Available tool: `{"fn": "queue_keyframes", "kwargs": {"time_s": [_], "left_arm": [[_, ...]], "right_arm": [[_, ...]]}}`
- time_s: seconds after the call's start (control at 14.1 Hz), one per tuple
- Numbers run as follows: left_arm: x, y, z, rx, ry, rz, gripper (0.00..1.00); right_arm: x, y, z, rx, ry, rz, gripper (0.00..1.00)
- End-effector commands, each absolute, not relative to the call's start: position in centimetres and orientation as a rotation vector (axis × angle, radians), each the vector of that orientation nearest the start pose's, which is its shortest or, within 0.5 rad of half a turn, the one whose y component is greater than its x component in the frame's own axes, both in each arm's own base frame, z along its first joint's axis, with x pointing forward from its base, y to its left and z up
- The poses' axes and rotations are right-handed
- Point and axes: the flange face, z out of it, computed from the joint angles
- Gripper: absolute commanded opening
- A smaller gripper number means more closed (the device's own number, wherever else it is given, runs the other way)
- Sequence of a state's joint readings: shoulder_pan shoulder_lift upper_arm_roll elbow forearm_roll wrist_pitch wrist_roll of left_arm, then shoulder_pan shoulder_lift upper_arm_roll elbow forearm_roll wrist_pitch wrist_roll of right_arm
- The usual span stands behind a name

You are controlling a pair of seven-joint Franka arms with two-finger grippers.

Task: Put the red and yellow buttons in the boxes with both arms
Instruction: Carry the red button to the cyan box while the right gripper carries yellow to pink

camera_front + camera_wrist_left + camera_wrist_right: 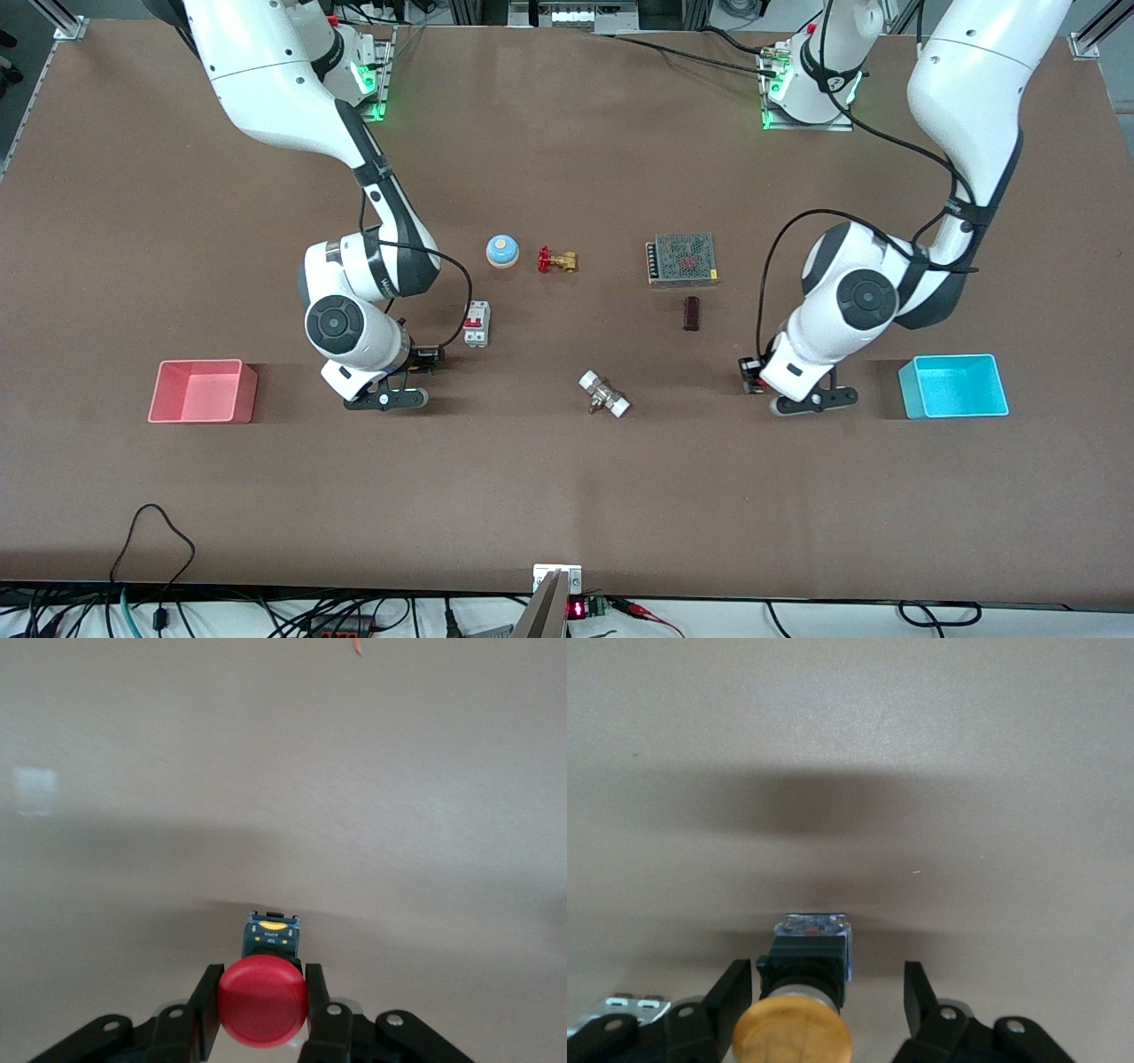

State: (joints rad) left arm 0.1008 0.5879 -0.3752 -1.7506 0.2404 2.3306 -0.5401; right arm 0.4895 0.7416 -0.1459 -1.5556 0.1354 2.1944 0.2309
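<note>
In the left wrist view my left gripper (261,983) is shut on the red button (263,1001), with both fingers against its round cap and its dark blue body pointing at the table. In the front view the left gripper (813,401) is low beside the cyan box (955,387), and the button is hidden under it. In the right wrist view my right gripper (826,979) is open around the yellow button (793,1041); one finger is at the cap, the other stands apart. In the front view the right gripper (387,400) is low, near the pink box (202,391).
Mid-table are a blue-and-white bell (502,251), a red-handled brass valve (556,260), a white circuit breaker (477,323), a mesh-topped metal unit (681,259), a dark brown block (691,314) and a white-ended fitting (604,394).
</note>
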Motion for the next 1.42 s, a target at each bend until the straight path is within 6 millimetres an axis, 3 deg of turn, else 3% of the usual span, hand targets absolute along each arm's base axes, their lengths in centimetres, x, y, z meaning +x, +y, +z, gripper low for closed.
{"fn": "queue_keyframes", "kwargs": {"time_s": [0.0, 0.14, 0.28, 0.5, 0.64, 0.71, 0.78, 0.99, 1.13, 1.35], "left_arm": [[65.6, -11.1, 28.6, -3.13, -0.183, -0.02, 0.34], [66.5, -7.9, 30.2, -3.113, -0.151, 0.03, 0.34], [67.5, -4.2, 32.3, -3.101, -0.128, 0.066, 0.34], [68.2, 0.7, 33.5, -3.105, -0.108, 0.062, 0.34], [68.5, 4.5, 34.0, -3.109, -0.075, 0.044, 0.34], [68.5, 5.9, 34.0, -3.112, -0.045, 0.043, 0.34], [68.3, 7.8, 33.6, -3.115, -0.028, 0.052, 0.34], [67.7, 12.1, 31.8, -3.13, 0.038, 0.083, 0.34], [67.2, 14.7, 30.4, -3.141, 0.06, 0.112, 0.34], [67.2, 15.6, 27.5, -3.159, 0.064, 0.123, 0.34]], "right_arm": [[64.9, 25.5, 20.6, -3.145, -0.083, 0.135, 0.54], [64.9, 25.5, 20.6, -3.144, -0.088, 0.135, 0.39], [64.9, 25.5, 20.6, -3.144, -0.086, 0.135, 0.32], [65.1, 25.5, 21.5, -3.14, -0.086, 0.118, 0.24], [66.4, 26.2, 24.4, -3.129, -0.103, 0.044, 0.23], [66.9, 26.0, 25.7, -3.134, -0.104, 0.043, 0.22], [67.6, 24.9, 28.2, -3.134, -0.085, 0.043, 0.22], [70.0, 18.0, 34.1, -3.178, -0.018, 0.066, 0.22], [71.1, 11.4, 35.4, -3.211, -0.048, 0.076, 0.22], [71.8, 1.2, 35.7, -3.21, -0.045, 0.095, 0.22]]}}
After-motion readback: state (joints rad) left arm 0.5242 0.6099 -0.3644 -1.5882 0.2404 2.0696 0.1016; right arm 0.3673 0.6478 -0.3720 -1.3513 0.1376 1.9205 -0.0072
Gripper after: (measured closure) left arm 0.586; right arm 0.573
